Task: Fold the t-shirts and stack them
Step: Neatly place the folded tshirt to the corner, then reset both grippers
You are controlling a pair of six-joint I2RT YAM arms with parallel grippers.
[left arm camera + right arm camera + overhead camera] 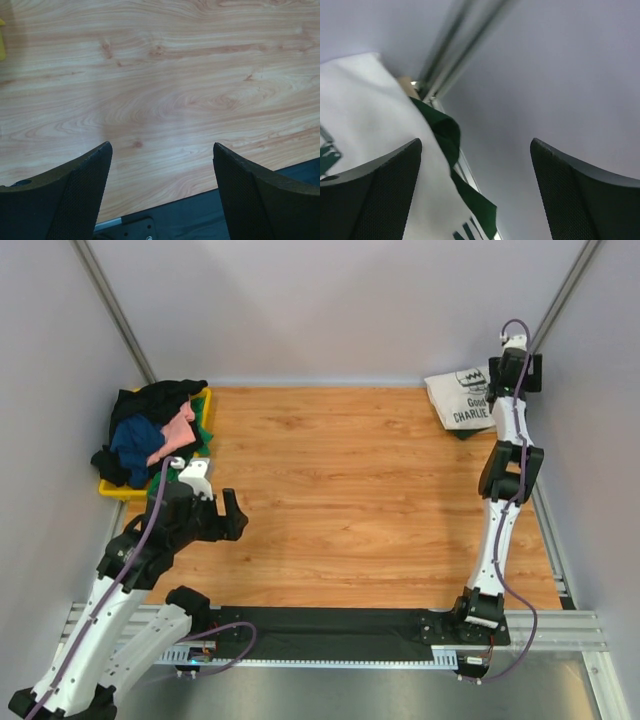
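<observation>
A folded cream t-shirt [460,398] with black "Charlie Brown" print lies on a dark green one at the table's far right corner. It also shows in the right wrist view [365,125], with the edge of the green one under it. My right gripper [527,370] is open and empty just right of it, near the wall. A heap of black, blue, pink and green t-shirts [155,430] fills the yellow tray [120,490] at the far left. My left gripper [232,515] is open and empty over bare wood, in front of the tray.
The wooden table [350,490] lies between grey walls with metal corner posts [110,310]. A black mat [330,630] and a metal rail run along the near edge. The left wrist view shows wood [165,90] and the mat edge [200,215].
</observation>
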